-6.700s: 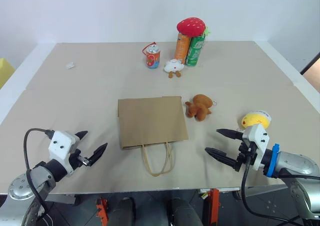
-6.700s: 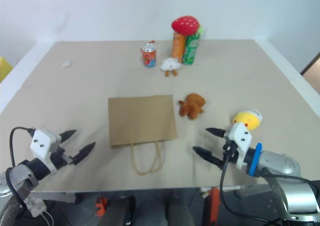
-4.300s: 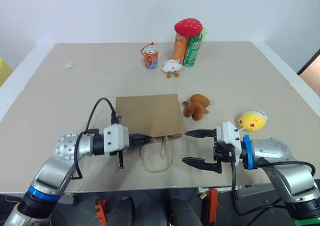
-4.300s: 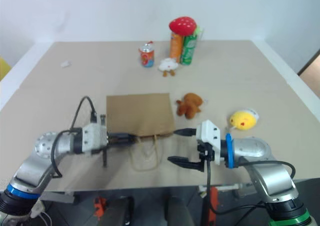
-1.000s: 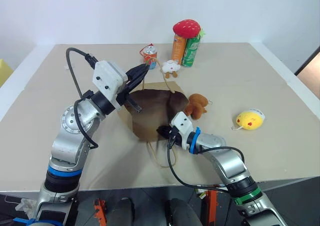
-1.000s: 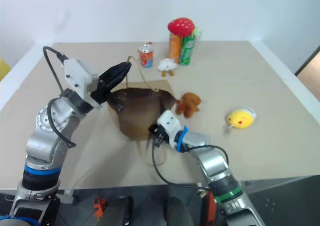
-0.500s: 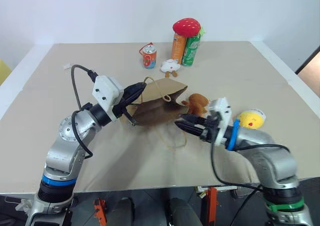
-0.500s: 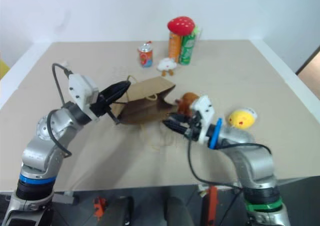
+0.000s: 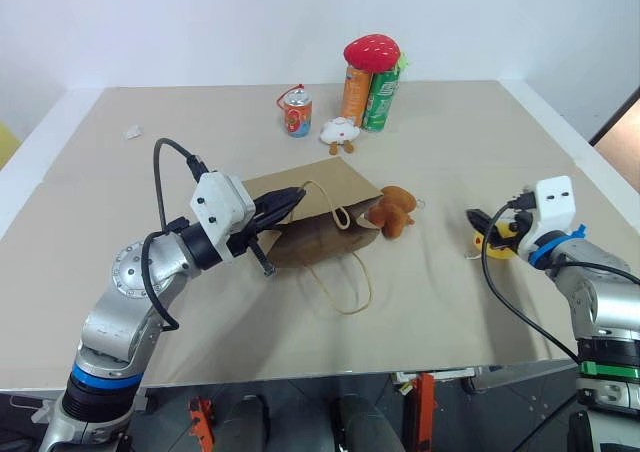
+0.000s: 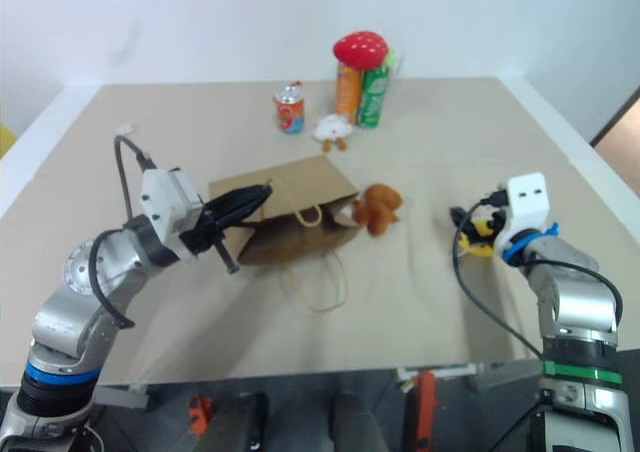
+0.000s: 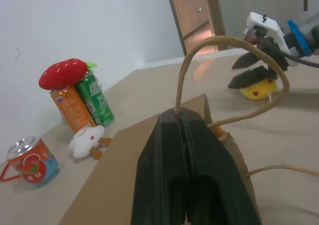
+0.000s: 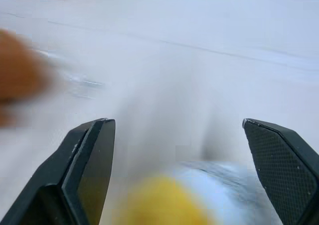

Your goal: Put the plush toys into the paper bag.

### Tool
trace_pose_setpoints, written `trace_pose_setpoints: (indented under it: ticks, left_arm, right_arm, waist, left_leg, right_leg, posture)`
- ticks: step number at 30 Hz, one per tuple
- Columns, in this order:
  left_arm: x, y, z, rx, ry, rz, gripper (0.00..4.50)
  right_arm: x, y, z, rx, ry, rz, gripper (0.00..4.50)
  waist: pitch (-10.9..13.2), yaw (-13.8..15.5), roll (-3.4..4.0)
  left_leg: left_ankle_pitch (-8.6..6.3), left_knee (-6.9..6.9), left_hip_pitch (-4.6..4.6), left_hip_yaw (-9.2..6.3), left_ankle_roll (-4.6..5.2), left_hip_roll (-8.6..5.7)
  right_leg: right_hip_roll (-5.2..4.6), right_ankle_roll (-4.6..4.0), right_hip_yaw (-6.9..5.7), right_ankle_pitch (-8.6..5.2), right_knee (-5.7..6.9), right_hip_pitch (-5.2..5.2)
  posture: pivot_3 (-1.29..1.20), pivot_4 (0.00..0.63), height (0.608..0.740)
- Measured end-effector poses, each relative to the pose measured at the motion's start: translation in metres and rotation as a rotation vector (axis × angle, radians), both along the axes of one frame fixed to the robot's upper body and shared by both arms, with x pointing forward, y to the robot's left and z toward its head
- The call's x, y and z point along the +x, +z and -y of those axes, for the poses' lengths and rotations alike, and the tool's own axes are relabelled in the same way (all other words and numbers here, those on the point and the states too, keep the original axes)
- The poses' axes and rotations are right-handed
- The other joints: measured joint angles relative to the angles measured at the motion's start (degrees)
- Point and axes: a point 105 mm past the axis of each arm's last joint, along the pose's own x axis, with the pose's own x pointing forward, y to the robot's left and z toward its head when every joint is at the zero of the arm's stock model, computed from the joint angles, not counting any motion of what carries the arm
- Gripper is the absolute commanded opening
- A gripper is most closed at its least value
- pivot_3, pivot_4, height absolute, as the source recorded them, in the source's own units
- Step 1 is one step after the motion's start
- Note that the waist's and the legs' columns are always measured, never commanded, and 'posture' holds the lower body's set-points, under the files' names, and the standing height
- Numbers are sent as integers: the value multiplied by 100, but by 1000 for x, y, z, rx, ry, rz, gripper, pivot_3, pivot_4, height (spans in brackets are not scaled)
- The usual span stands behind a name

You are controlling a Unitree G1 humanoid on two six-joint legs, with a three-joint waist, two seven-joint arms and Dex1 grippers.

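Landmark: paper bag [image 9: 315, 212], lying on its side on the table [image 9: 150, 142], mouth and one loose cord loop facing the near table edge

- Left gripper [image 9: 285, 204]: clamped fully shut on the bag's other cord handle [image 11: 212, 51] at the bag's upper edge, lifting that edge so the mouth gapes a little. Fingers [image 11: 192, 165] pressed flat together, cord rising from between them
- Right gripper [image 9: 484, 226]: wide open, nothing held, poised at the yellow plush [image 10: 480, 228], well to the right of the bag. Toy lies directly ahead of the open fingers [image 12: 92, 180] and low between them; contact cannot be told
- Orange-brown plush [image 9: 392, 210]: on the table, touching or just beside the bag's right edge, outside it. Neither toy in the bag yet

Deciding relation: yellow plush sits on the far right of the bag, straight in line with the right gripper and far from the left one, so the right arm is judged the one to take it. Round shape, no long axis to align to. Likely need: close on it, then carry left toward the bag's mouth

View differences:
- Right wrist view: yellow plush seen between the open fingers, blurred
- Left wrist view: shut grip on the cord, plus the right gripper spread above the toy
- Head views: whole layout, bag to toys, with cans [image 9: 366, 96] and a small white plush [image 9: 345, 132] behind the bag
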Motion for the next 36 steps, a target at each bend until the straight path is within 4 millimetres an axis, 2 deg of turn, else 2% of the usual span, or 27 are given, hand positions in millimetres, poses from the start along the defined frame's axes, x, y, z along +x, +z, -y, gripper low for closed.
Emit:
trace_pose_setpoints:
  ticks: [4,6,9,12,13,15,18,22,23,27,29,30,31,32,34,36]
  left_arm:
    - [0,0,0,5,2,-6,0]
    - [0,0,0,4,8,-7,0]
    - [1,1,-1,-5,19,-8,0]
    - [3,6,-3,-23,27,-7,0]
    - [3,6,-4,-25,30,-6,0]
    - [3,6,-4,-26,30,-7,0]
    - [3,6,-4,-26,29,-8,0]
    - [3,7,-4,-29,30,-9,0]
    - [5,8,-6,-44,48,-7,0]
    - [6,8,-6,-47,50,-8,0]
    - [6,8,-6,-44,55,-7,0]
    - [7,8,-6,-43,57,-6,0]
    - [7,8,-7,-43,58,-6,0]
    - [7,8,-7,-43,58,-5,0]
    - [7,8,-7,-42,58,-5,0]
    - [8,7,-7,-41,63,-6,0]
  right_arm:
    - [3,-5,13,-26,-77,2,4424]
    - [4,-13,20,-37,-116,-27,3922]
    - [6,-23,15,-51,-107,-58,2629]
    - [7,-27,15,-70,-124,-80,2065]
    - [7,-29,15,-69,-125,-95,1473]
    - [6,-29,14,-70,-124,-100,1325]
    - [4,-29,13,-71,-123,-111,409]
    - [-1,-28,8,-73,-92,-115,409]
    - [-6,-23,-8,-32,24,-97,409]
    - [-8,-17,-25,0,127,-82,409]
    - [-19,2,-56,79,340,-79,409]
    - [-31,18,-81,126,501,-79,409]
    - [-36,26,-91,133,561,-71,409]
    - [-44,40,-109,148,665,-51,409]
    - [-49,49,-119,159,727,-38,409]
    - [-60,63,-144,193,850,-18,409]
  waist:
    - [0,-5,1]
    - [0,-8,0]
    - [-1,-11,-1]
    - [-5,-21,-9]
    - [-12,-20,-21]
    - [-15,-20,-25]
    - [-19,-18,-33]
    - [-20,-11,-36]
    - [-18,-11,-36]
    - [-15,-43,-32]
    - [1,-64,-8]
    - [9,-82,4]
    - [9,-88,4]
    - [10,-102,-3]
    - [11,-106,-10]
    - [14,-106,-26]
  left_leg:
    - [0,1,3,14,0,0]
    - [0,4,7,22,0,0]
    - [0,6,18,29,0,0]
    - [0,11,34,30,0,-2]
    - [0,12,38,30,0,-2]
    - [0,12,38,30,0,-2]
    - [0,13,38,30,0,-2]
    - [0,10,37,30,0,-2]
    - [-1,7,38,30,1,1]
    - [-1,6,39,39,1,4]
    - [-1,6,36,45,1,3]
    - [-2,5,36,47,3,4]
    - [-3,2,37,48,5,5]
    - [-6,3,41,47,6,10]
    - [-6,2,42,46,6,13]
    - [-7,3,42,42,6,16]
  right_leg:
    - [1,4,15,3,0,-1]
    - [1,7,23,4,0,3]
    - [1,9,31,5,0,10]
    - [1,9,35,6,0,29]
    - [1,9,37,5,0,33]
    - [1,9,37,5,0,34]
    - [1,9,38,5,0,34]
    - [2,9,38,4,0,33]
    - [5,10,39,4,0,29]
    - [6,10,44,5,0,26]
    - [5,11,52,6,0,20]
    - [6,13,55,6,1,19]
    - [8,13,55,6,1,19]
    - [13,12,53,6,1,23]
    - [17,11,53,5,0,23]
    - [20,9,50,4,0,23]
  posture:
    - [0,150,740]
    - [0,150,740]
    - [0,150,740]
    - [0,150,740]
    - [0,150,740]
    - [0,150,740]
    - [0,150,740]
    - [0,150,740]
    - [0,150,740]
    - [0,150,740]
    - [0,150,740]
    - [0,150,740]
    - [0,150,740]
    - [0,150,740]
    - [0,150,740]
    - [0,150,740]
